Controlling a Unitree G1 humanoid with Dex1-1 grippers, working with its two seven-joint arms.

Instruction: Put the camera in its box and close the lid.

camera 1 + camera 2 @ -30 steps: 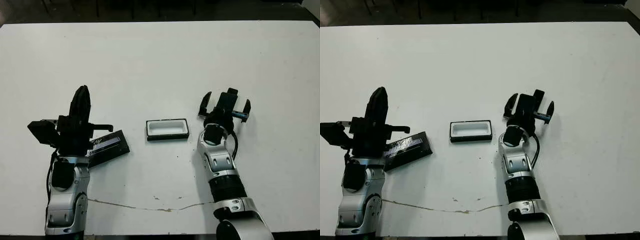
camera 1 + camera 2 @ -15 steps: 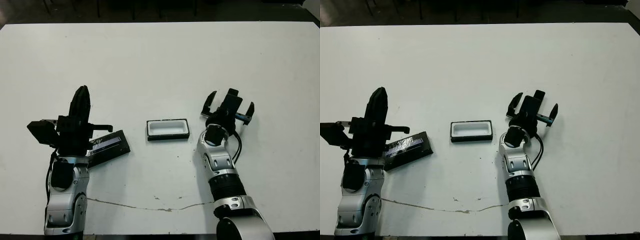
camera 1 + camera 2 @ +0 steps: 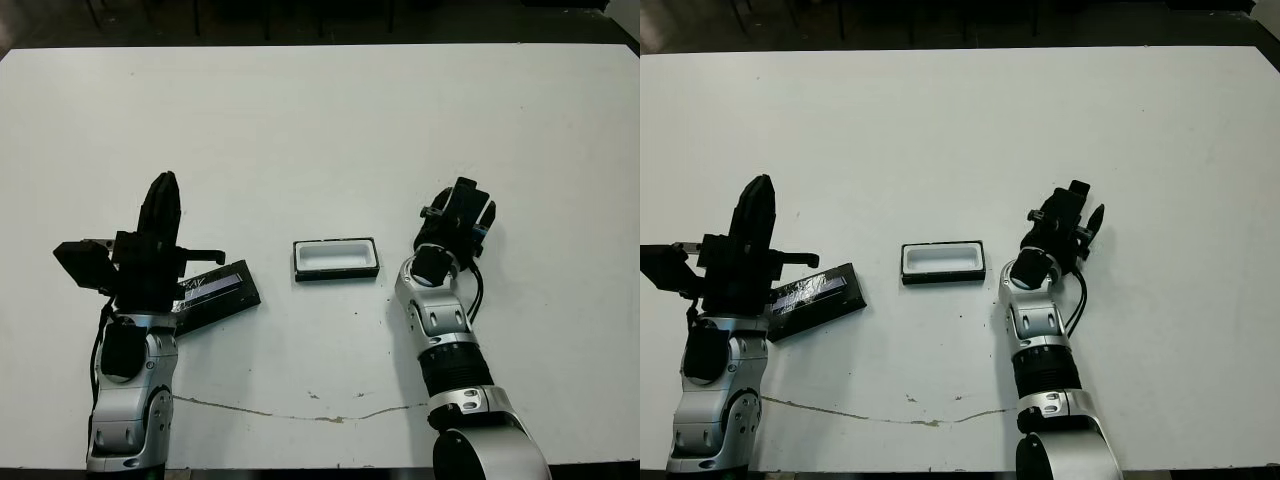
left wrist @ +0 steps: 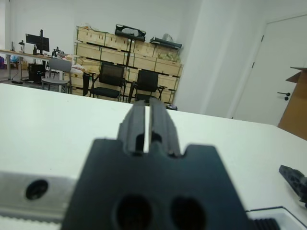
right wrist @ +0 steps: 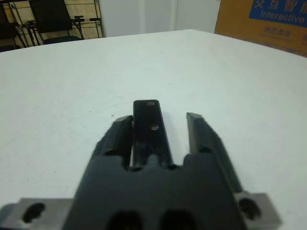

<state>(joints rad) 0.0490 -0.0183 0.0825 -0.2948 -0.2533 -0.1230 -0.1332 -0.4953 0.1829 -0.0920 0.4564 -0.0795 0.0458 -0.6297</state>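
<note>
The camera (image 5: 148, 127), a slim black slab, lies between the fingers of my right gripper (image 3: 460, 205), to the right of the box. One finger (image 5: 117, 136) rests against it, and a strip of table shows between it and the other finger (image 5: 206, 139). The box (image 3: 335, 259) sits mid-table, its white lining bare. The lid (image 3: 215, 293), black with a silvery stripe, lies flat to the left of the box, beside my left wrist. My left gripper (image 3: 163, 195) hovers above the table with its fingers (image 4: 148, 120) pressed together on nothing.
The white table (image 3: 320, 120) stretches far beyond both arms. A thin brown line (image 3: 300, 410) runs near its front edge. Chairs and crates (image 4: 120, 72) stand beyond the table, and a cardboard carton (image 5: 268, 19) sits at one side.
The right gripper's fingers, spread wide a second ago, have drawn in around the camera, and the wrist has shifted slightly right. The left arm, lid and box have not moved.
</note>
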